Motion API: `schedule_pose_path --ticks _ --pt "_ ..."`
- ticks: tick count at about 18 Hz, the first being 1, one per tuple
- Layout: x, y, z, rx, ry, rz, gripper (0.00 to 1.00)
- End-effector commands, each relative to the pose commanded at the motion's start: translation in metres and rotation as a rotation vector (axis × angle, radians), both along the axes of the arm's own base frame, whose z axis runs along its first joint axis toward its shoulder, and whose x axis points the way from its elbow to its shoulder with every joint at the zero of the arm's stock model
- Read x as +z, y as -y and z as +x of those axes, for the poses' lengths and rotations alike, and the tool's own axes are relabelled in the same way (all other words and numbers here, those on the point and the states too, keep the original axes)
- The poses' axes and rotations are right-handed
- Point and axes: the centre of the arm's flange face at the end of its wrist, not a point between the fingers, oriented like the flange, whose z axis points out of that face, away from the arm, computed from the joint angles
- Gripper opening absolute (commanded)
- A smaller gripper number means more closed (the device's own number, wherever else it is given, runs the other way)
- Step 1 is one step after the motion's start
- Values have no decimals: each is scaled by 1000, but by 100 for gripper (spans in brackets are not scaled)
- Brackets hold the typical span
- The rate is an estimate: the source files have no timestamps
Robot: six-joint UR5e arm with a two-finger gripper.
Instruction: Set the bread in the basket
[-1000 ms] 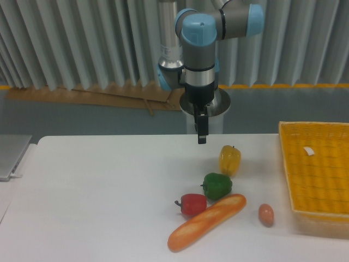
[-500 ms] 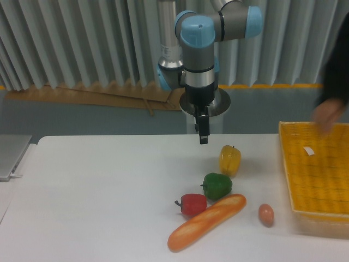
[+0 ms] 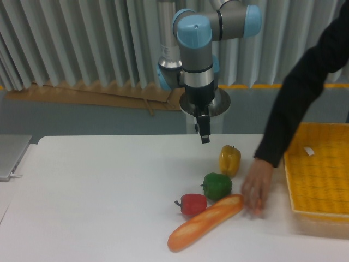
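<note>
The bread (image 3: 206, 222), a long orange-golden baguette, lies slanted on the white table near the front. The yellow woven basket (image 3: 316, 210) sits at the right edge, a small white tag (image 3: 308, 151) inside it. My gripper (image 3: 204, 136) hangs above the table behind the yellow pepper, well up and back from the bread. Its dark fingers look pressed together with nothing between them.
A person's arm in a black sleeve (image 3: 305, 87) reaches in from the right, hand (image 3: 255, 188) by the bread's right end. A yellow pepper (image 3: 229, 160), green pepper (image 3: 217, 186) and red pepper (image 3: 192, 204) stand just behind the bread. A grey laptop (image 3: 11, 155) lies at the far left.
A person's arm has come in from the right and reached down to the table by the bread's right end, covering the small brown egg. The gripper has barely moved.
</note>
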Motion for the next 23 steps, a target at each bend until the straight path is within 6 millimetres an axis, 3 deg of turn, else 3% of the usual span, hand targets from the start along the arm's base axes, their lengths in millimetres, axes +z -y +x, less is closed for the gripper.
schedule_pose_path --ticks 8,13,18,23 --pt "-3 2 3 -11 13 -31 100" --pt "-11 0 15 -24 39 -58 100" --pt "-3 0 24 -35 31 -36 100" --pt "-4 -1 19 -38 45 -20 100"
